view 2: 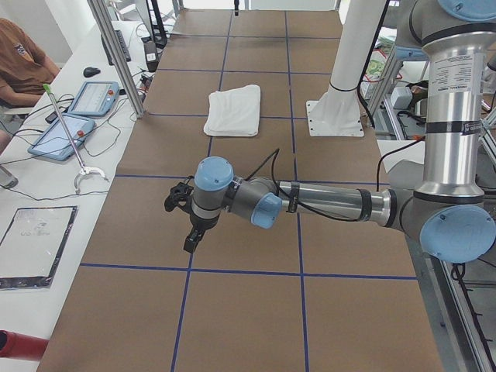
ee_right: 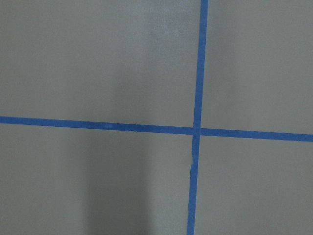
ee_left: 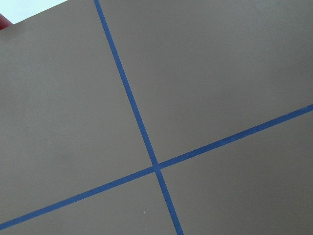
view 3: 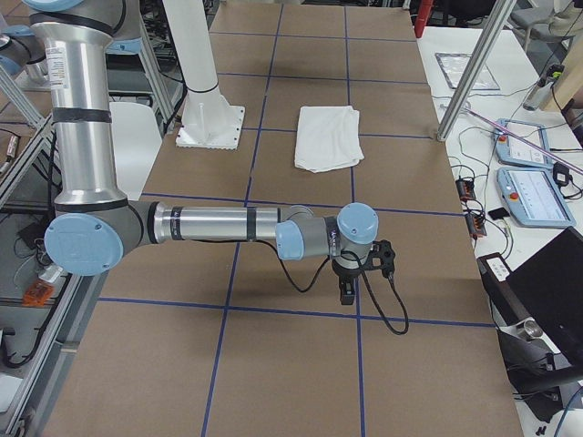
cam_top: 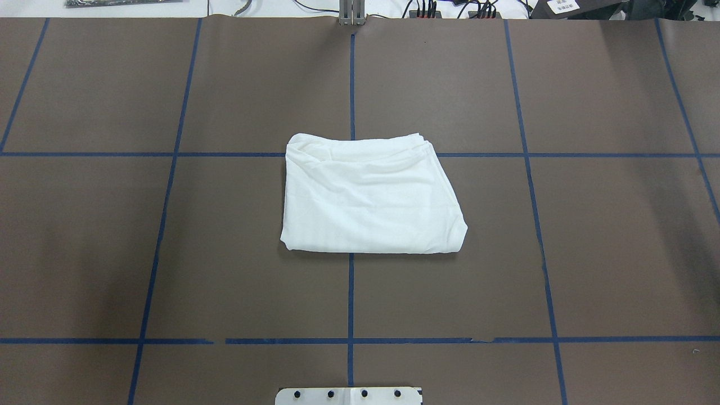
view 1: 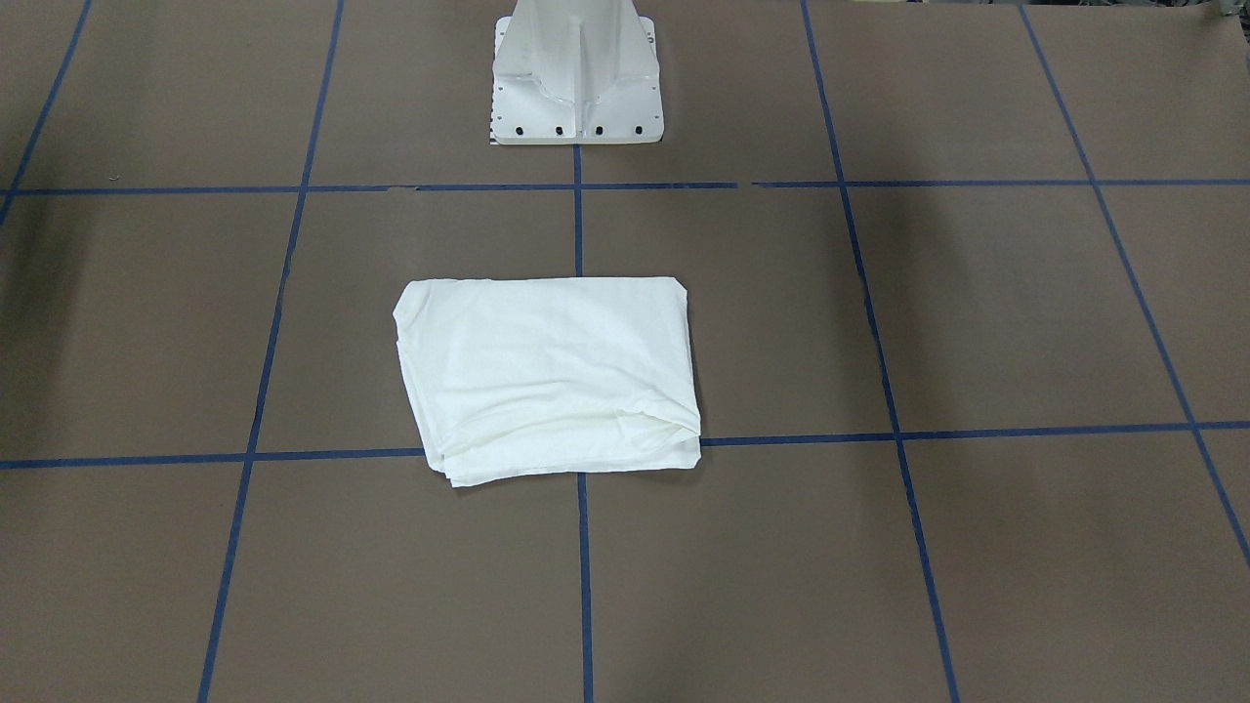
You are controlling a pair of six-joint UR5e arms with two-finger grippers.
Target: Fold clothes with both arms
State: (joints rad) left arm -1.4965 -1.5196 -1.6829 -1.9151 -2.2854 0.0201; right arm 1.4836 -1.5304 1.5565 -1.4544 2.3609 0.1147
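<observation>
Here, at the robot's left end of the brown table (cam_top: pixel 112 253), the left arm (view 2: pixel 333 203) reaches out level over the covering. Its left gripper (view 2: pixel 191 237) points down high above a square of the blue tape grid (cam_top: pixel 351 292), well apart from the cloth. It shows only in the side view, so I cannot tell whether its fingers are parted or closed. Its wrist camera sees mostly brown surface and a tape crossing. In the middle lies the white T-shirt (cam_top: pixel 368 197), folded into a thick, roughly rectangular packet. It lies flat on the table straight out from the white pedestal base (view 1: pixel 576 78), across the centre tape line, its layered edges on the side away from the robot. At the robot's right end the right arm (view 3: pixel 219 223) stretches out likewise, the right gripper (view 3: pixel 346 291) aimed downward near a tape line, and whether it is parted or closed cannot be told
</observation>
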